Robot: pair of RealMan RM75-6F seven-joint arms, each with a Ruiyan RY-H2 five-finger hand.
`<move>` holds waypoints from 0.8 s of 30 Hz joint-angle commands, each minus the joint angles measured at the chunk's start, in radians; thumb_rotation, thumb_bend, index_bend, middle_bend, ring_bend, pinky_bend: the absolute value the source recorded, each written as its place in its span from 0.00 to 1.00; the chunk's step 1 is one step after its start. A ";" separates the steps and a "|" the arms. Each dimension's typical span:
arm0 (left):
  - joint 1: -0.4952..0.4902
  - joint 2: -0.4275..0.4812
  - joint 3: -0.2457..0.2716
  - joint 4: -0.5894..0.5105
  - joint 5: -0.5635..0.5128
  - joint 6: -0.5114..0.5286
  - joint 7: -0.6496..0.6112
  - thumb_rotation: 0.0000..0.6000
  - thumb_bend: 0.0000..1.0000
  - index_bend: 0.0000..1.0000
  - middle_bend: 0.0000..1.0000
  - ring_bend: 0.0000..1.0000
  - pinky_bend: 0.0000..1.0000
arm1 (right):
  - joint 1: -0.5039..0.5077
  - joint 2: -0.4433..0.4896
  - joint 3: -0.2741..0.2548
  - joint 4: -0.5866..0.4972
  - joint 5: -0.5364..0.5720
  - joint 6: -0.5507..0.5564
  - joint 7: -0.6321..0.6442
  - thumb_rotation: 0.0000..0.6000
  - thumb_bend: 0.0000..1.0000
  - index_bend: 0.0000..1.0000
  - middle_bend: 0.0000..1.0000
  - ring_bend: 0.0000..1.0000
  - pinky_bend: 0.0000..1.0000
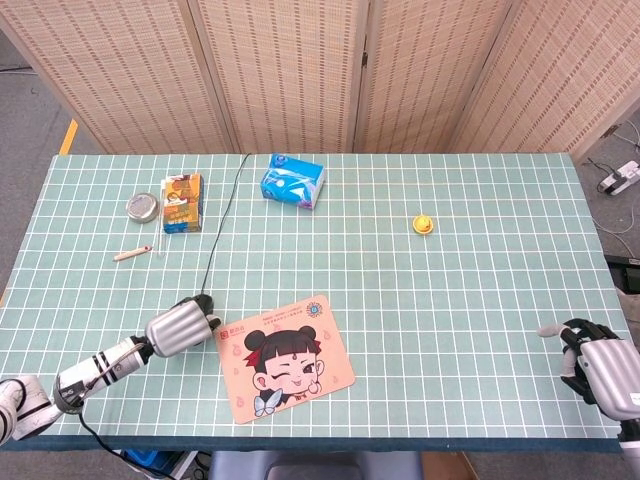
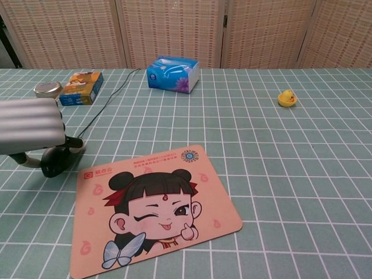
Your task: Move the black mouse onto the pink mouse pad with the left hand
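The black mouse point(image 1: 204, 300) peeks out from under the fingers of my left hand point(image 1: 180, 327) at the front left of the table. In the chest view my left hand point(image 2: 29, 126) covers the mouse point(image 2: 55, 161) from above and grips it, just left of the pad's far-left corner. The mouse's black cable point(image 1: 215, 225) runs back toward the table's far edge. The pink mouse pad point(image 1: 290, 357) with a cartoon girl lies right of the hand, touching nothing. My right hand point(image 1: 600, 365) hovers over the front right edge and holds nothing.
A blue tissue box point(image 1: 293, 181) stands at the back centre, an orange box point(image 1: 182, 202) and a round tin point(image 1: 143, 206) at the back left. A small stick point(image 1: 132, 253) lies in front of the tin. A yellow duck point(image 1: 424, 224) sits at the right.
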 commanded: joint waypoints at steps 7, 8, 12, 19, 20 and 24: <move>0.024 0.073 -0.005 -0.217 0.014 -0.019 0.157 1.00 0.06 0.60 1.00 0.91 0.94 | -0.006 0.004 -0.003 -0.003 -0.012 0.013 0.003 1.00 0.34 0.35 0.36 0.28 0.34; 0.026 0.076 -0.006 -0.236 0.016 -0.023 0.172 1.00 0.06 0.60 1.00 0.91 0.94 | -0.006 0.004 -0.003 -0.003 -0.014 0.014 0.004 1.00 0.34 0.35 0.36 0.28 0.34; 0.026 0.080 -0.006 -0.308 0.024 -0.060 0.232 1.00 0.06 0.60 1.00 0.91 0.94 | -0.009 0.007 -0.005 -0.004 -0.019 0.020 0.007 1.00 0.34 0.35 0.36 0.28 0.34; 0.019 0.037 -0.035 -0.367 0.003 -0.143 0.309 1.00 0.06 0.60 1.00 0.91 0.94 | -0.014 0.014 -0.006 -0.006 -0.026 0.031 0.015 1.00 0.34 0.35 0.36 0.28 0.34; 0.018 0.031 -0.038 -0.370 0.001 -0.153 0.317 1.00 0.06 0.60 1.00 0.91 0.94 | -0.015 0.014 -0.006 -0.006 -0.026 0.033 0.017 1.00 0.34 0.35 0.36 0.28 0.34; 0.006 0.005 -0.049 -0.386 0.009 -0.188 0.352 1.00 0.06 0.60 1.00 0.91 0.94 | -0.016 0.018 -0.005 -0.004 -0.026 0.039 0.025 1.00 0.34 0.35 0.36 0.28 0.34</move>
